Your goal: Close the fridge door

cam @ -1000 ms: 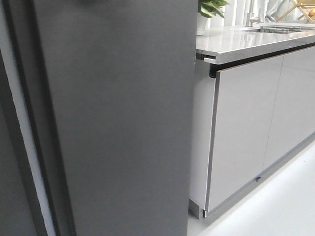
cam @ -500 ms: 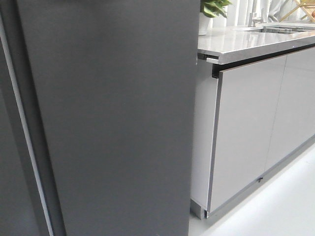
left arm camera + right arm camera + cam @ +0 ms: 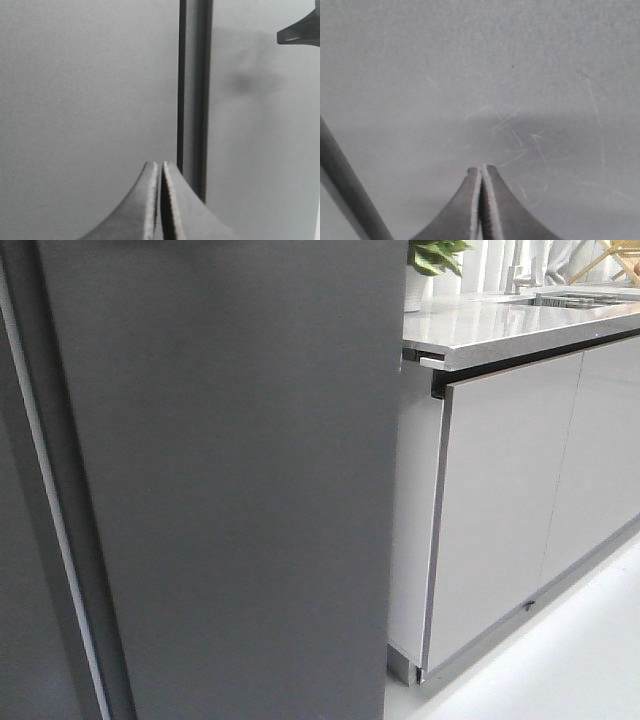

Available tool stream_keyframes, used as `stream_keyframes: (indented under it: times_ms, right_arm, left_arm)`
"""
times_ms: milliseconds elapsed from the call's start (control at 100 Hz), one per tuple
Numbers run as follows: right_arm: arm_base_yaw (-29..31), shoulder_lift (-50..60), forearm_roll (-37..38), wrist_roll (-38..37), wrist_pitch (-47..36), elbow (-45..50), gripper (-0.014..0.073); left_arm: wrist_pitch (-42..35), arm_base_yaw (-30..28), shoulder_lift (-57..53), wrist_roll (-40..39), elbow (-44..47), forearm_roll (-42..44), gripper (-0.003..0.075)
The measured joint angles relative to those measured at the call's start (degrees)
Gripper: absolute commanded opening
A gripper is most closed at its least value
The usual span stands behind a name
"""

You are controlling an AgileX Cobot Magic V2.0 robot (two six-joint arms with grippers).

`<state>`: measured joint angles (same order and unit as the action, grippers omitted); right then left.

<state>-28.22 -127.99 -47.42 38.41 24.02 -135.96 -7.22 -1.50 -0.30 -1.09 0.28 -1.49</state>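
Both grippers are seen with fingers pressed together on nothing: the left gripper (image 3: 161, 165) is poised close to a dark vertical seam (image 3: 192, 100), and the right gripper (image 3: 481, 169) close to a scratched grey panel, though contact cannot be confirmed. The fridge door (image 3: 230, 480) fills the left of the front view, beside the light-grey cabinet doors (image 3: 500, 500), apparently nearly shut. If the narrow tips are pushed obliquely, they could be slid across the smooth panel, and the door left ajar.

glossy light-grey cabinet doors (image 3: 510, 500), grey countertop (image 3: 500, 325), potted plant (image 3: 432, 255), pale floor (image 3: 560, 665)
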Motion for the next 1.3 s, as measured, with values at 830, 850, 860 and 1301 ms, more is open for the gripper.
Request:
stream_keyframes:
  times_ms: [830,850,860,1301]
  right_arm:
    - [-0.08,-0.76,0.00,0.56,1.88,0.00,-0.0047]
    - [-0.08,-0.76,0.00,0.56,2.25,0.00,-0.0047]
    - [-0.08,-0.76,0.00,0.56,2.39,0.00,-0.0047]
    - [0.89,4.61,4.57,-0.96,12.29,0.00,-0.0046]
  left_arm:
    - [0.00,0.00,0.00,0.00,0.00,0.00,-0.0020]
    - [0.00,0.00,0.00,0.00,0.00,0.00,-0.0020]
    - [0.00,0.00,0.00,0.00,0.00,0.00,-0.0020]
    - [0.00,0.00,0.00,0.00,0.00,0.00,-0.0020]
